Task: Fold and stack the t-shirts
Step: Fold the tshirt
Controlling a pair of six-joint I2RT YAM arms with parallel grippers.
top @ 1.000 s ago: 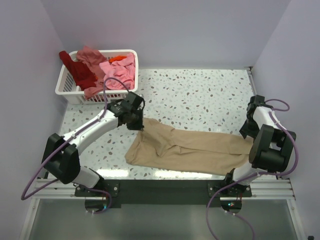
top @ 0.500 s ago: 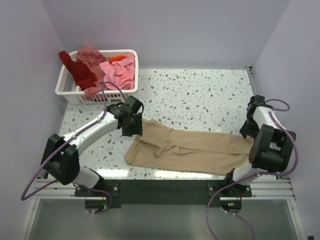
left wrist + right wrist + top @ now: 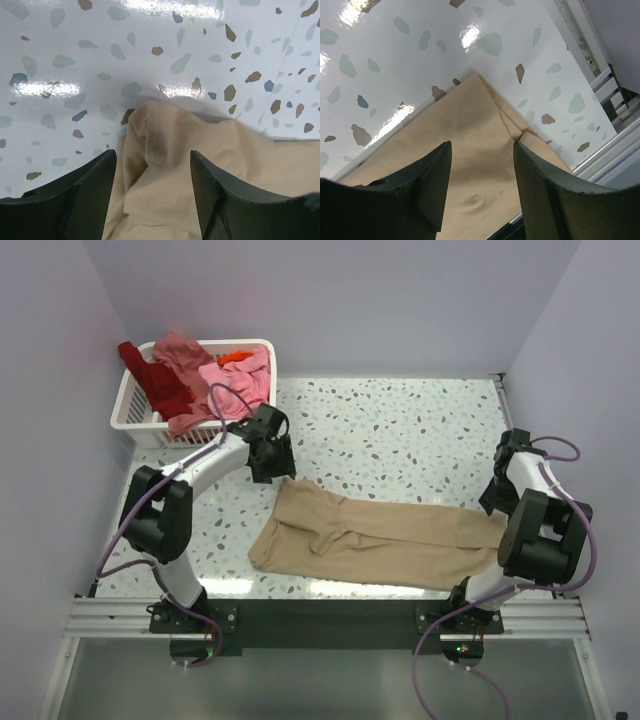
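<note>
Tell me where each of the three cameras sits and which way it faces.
Top view: fixed above and behind the arms, facing down on the table, basket and tan garment; both arms show, bases at the bottom.
Left wrist: on the left arm, facing down past the open left hand onto one corner of the garment.
Right wrist: on the right arm, facing down past the open right hand onto another corner, near a metal rail.
Shared: all three show the tan garment on the table.
</note>
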